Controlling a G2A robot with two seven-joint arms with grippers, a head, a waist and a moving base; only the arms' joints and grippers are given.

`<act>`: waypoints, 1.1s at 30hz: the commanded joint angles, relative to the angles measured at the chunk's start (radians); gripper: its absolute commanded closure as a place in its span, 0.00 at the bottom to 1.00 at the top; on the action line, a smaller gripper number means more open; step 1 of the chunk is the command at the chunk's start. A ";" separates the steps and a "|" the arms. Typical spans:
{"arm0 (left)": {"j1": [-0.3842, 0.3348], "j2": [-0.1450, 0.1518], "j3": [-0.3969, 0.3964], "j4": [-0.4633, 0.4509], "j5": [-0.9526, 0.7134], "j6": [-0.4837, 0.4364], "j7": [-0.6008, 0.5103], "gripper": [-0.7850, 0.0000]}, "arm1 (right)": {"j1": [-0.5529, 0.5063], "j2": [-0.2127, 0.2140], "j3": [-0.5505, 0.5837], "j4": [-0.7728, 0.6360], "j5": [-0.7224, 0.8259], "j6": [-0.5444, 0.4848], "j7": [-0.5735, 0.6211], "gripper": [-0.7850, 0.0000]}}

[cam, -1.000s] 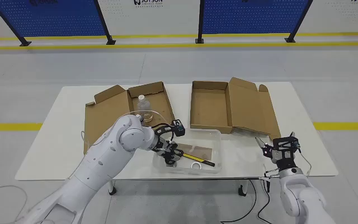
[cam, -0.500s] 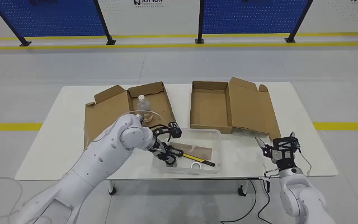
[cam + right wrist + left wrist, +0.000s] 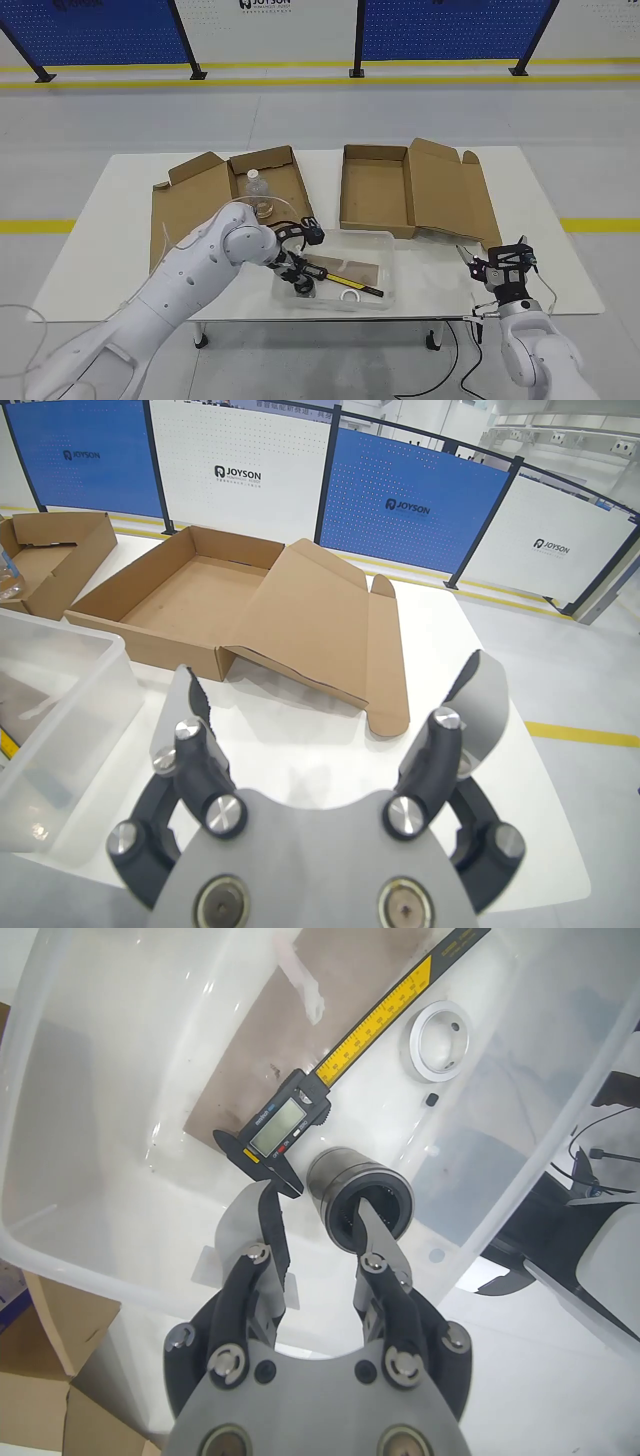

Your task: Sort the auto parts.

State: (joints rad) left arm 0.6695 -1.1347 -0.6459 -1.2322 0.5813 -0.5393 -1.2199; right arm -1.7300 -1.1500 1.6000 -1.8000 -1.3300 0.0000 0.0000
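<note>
My left gripper (image 3: 320, 1198) is down inside the clear plastic bin (image 3: 100, 1283) and stands open. One finger (image 3: 367, 1223) pokes into the bore of a steel cylindrical bearing (image 3: 340, 1168). The other finger (image 3: 272, 1218) is outside the bearing, beside the jaws of a black and yellow digital caliper (image 3: 280, 1123). A silver ring (image 3: 440, 1045) and a small white plastic piece (image 3: 305, 988) also lie in the bin. From above, the left gripper (image 3: 300, 280) is at the bin's left end. My right gripper (image 3: 332, 672) hangs open and empty over the table's front right corner (image 3: 497, 262).
An open cardboard box (image 3: 375, 190) stands empty behind the bin (image 3: 385, 240). A second open box (image 3: 270, 205) at the back left holds a clear bottle (image 3: 256, 183). A brown card (image 3: 260, 1053) lies on the bin's floor under the caliper.
My left gripper has shifted slightly within the bin's left end, settling at the bearing. The right arm has not moved.
</note>
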 commanded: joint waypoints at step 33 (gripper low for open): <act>-0.022 -0.055 0.089 0.027 -0.063 0.061 -0.014 1.00 | 0.000 0.000 0.000 0.000 0.000 0.000 0.000 0.00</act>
State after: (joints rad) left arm 0.6467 -1.1893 -0.5569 -1.2025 0.5219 -0.4827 -1.2363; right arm -1.7300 -1.1500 1.6000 -1.8000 -1.3300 0.0000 0.0000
